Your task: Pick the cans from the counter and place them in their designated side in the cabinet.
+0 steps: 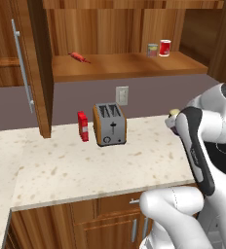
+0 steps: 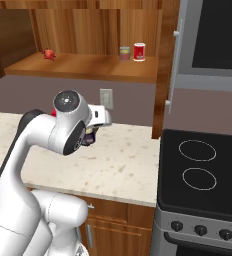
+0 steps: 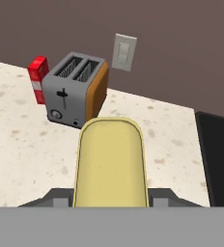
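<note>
The wide beige speckled stone counter runs along a dull mauve back wall, with warm wooden drawers beneath it and a black stovetop butting against its right end. Above, the brown wooden wall cabinet stands open, its door with the long metal handle swung out at nine o'clock. On its shelf, toward two o'clock, a small round can with a pale grey-green top stands just beside a red cup with a white rim; a small red object lies well apart at ten o'clock. On the counter a grey and orange two-slot toaster stands beneath a pale wall switch plate, with a flat upright red carton just beside it at nine o'clock. The white arm's gripper is clamped on the squat dark can with a yellow top, lifted above the counter at three o'clock of the toaster.
</note>
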